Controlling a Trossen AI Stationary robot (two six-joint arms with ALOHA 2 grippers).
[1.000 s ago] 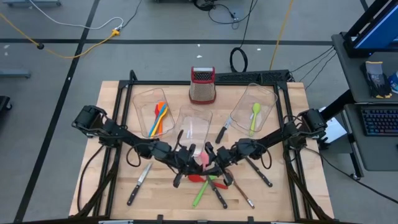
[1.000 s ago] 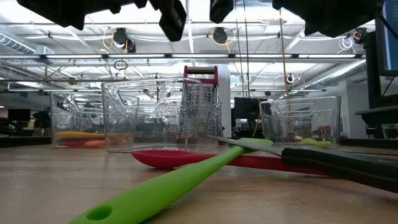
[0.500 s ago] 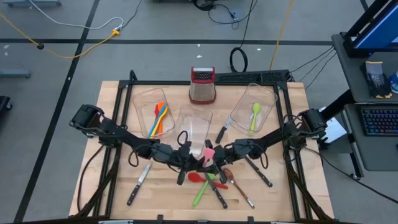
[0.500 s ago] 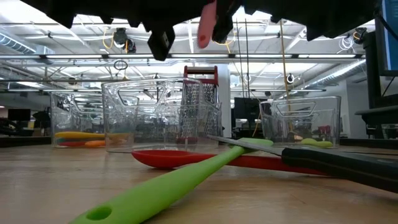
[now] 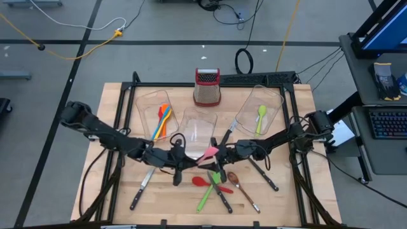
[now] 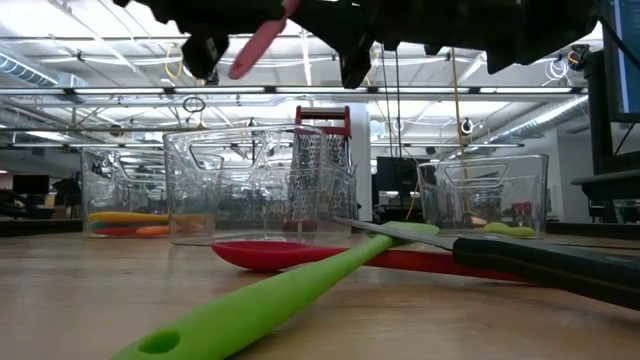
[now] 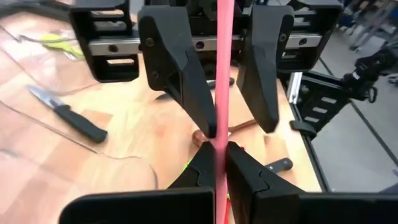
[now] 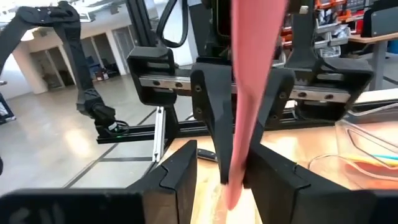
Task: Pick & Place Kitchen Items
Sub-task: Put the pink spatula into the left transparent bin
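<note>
Above the wooden table [image 5: 114, 102], the left gripper [image 5: 191, 159] is clamping the pink spatula [image 5: 208, 153] in mid-air while the right gripper [image 5: 219, 154] is standing part-open around it, so the right should clear fully before the left is carrying it binward.

The desk [image 5: 114, 108] is pale wood with visible grain, matt. The bins [image 5: 257, 105] are clear, glossy plastic. The box grater [image 5: 207, 91] looks like perforated shiny metal under a red plastic top. The green spatula [image 6: 270, 300] and pink spatula [image 5: 209, 152] look smooth and rubbery. The knife [image 5: 141, 188] has a matt black handle and bare metal blade.
</note>
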